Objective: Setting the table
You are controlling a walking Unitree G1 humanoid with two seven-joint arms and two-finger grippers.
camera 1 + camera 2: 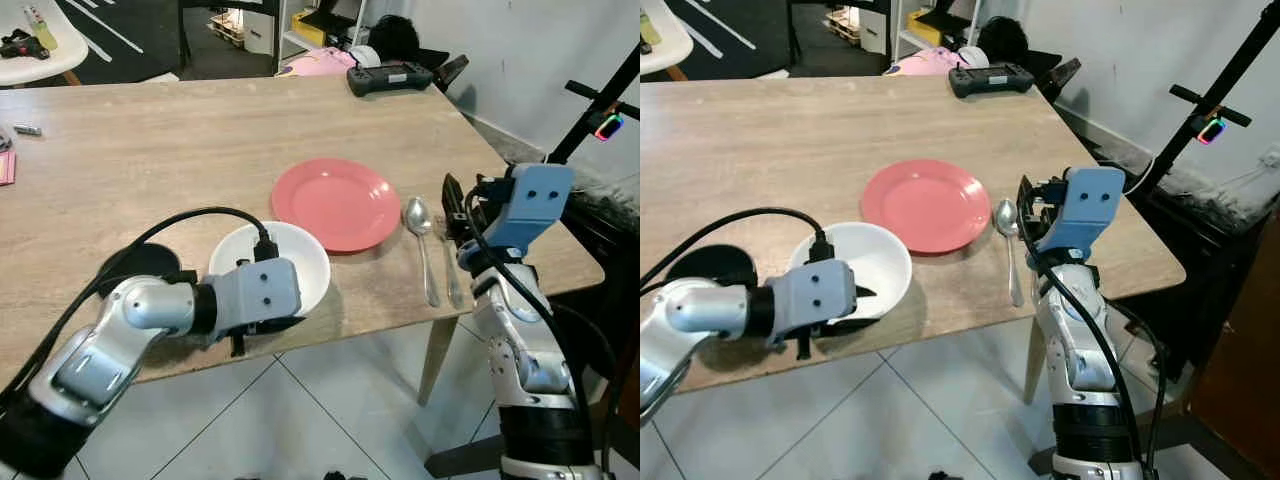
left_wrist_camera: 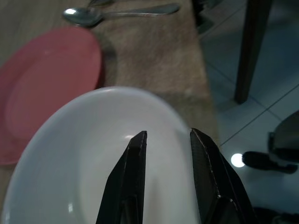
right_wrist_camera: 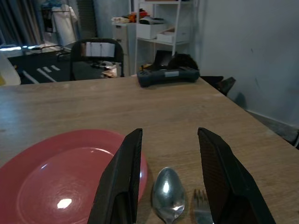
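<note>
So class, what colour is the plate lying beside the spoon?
The plate is a salmon pink-red; the left eye view shows it best.

Table point(image 1: 150, 140): light wood, over a pale tiled floor point(image 1: 330, 410).
Near edge: white bowl point(image 1: 300, 262), just beside a red plate point(image 1: 335, 203).
Right of plate: spoon point(image 1: 423, 240), then fork point(image 3: 202, 205), side by side.
Far corner: black controller point(image 1: 389, 77).
Left of bowl: black round object point(image 1: 140, 262).
</note>
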